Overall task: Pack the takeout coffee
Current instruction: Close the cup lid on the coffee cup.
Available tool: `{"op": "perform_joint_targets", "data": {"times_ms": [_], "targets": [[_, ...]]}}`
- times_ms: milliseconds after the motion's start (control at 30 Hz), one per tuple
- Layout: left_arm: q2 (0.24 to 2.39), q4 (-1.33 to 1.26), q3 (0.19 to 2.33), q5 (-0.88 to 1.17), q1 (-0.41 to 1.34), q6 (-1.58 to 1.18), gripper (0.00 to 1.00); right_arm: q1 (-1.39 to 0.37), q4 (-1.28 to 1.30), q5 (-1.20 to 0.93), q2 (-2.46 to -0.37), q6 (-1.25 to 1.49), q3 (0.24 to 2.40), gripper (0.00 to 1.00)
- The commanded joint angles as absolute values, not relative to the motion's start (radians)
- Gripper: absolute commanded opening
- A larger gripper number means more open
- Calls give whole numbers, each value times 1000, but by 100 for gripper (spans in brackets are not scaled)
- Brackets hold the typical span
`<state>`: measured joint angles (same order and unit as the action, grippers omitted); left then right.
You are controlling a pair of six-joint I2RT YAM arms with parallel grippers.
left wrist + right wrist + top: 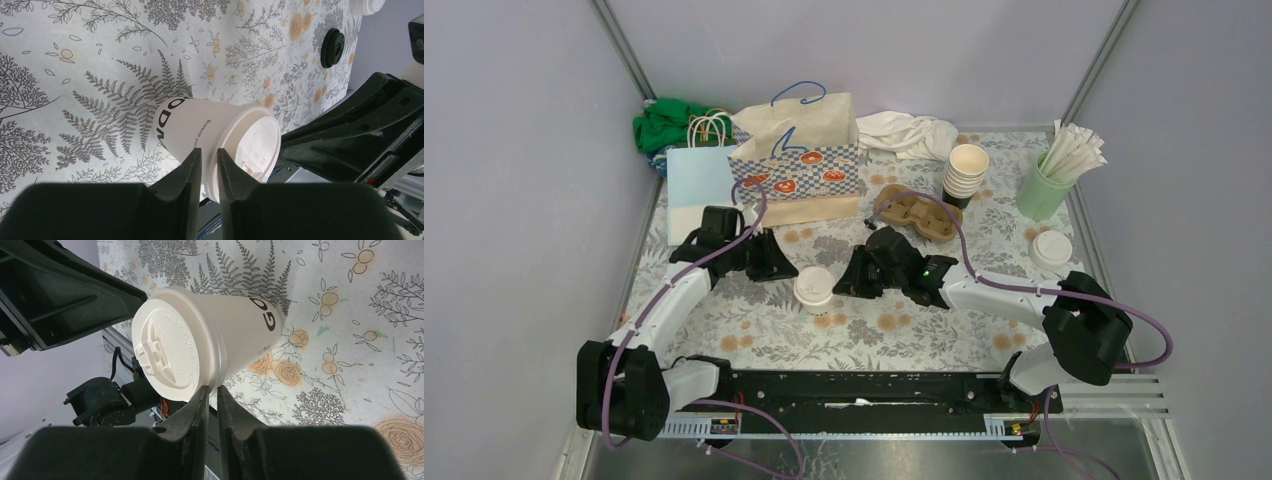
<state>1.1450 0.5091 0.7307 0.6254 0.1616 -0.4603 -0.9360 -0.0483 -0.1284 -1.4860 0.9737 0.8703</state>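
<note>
One takeout coffee cup (814,290), cream with dark lettering and a white lid, stands upright on the floral tablecloth at mid-table. My left gripper (792,272) meets it from the left and my right gripper (842,285) from the right. In the left wrist view the cup (200,125) fills the middle, and the left gripper (209,151) is closed to a thin gap astride the lid (255,145) rim. In the right wrist view the right gripper (211,388) pinches the opposite rim of the lid (167,357) the same way. A stack of empty cups (967,172) stands at the back right.
A brown cardboard cup carrier (916,215) lies behind the right gripper. A patterned paper bag (796,160) and a light-blue bag (701,178) stand at the back left. A mint tumbler of straws (1044,188) and spare white lids (1051,250) are at the right edge.
</note>
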Motion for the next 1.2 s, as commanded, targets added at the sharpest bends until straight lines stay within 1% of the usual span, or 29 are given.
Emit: {"op": "perform_joint_targets", "data": {"times_ms": [0,100,200,733,1167], "targets": [[1173,505,726,618,166,-444,19,-942,-76,-133,-1508,977,870,18],[1192,505,724,613,175,-448,15,-942,-75,-132,-1511,978,868,18],[1198,507,723,594,185,-451,14,-942,-71,-126,-1512,979,864,18],[1230,515,723,535,218,-455,12,-940,-66,-107,-1527,990,840,19],[1235,515,725,522,237,-459,12,-938,-65,-97,-1558,1000,815,18]]}}
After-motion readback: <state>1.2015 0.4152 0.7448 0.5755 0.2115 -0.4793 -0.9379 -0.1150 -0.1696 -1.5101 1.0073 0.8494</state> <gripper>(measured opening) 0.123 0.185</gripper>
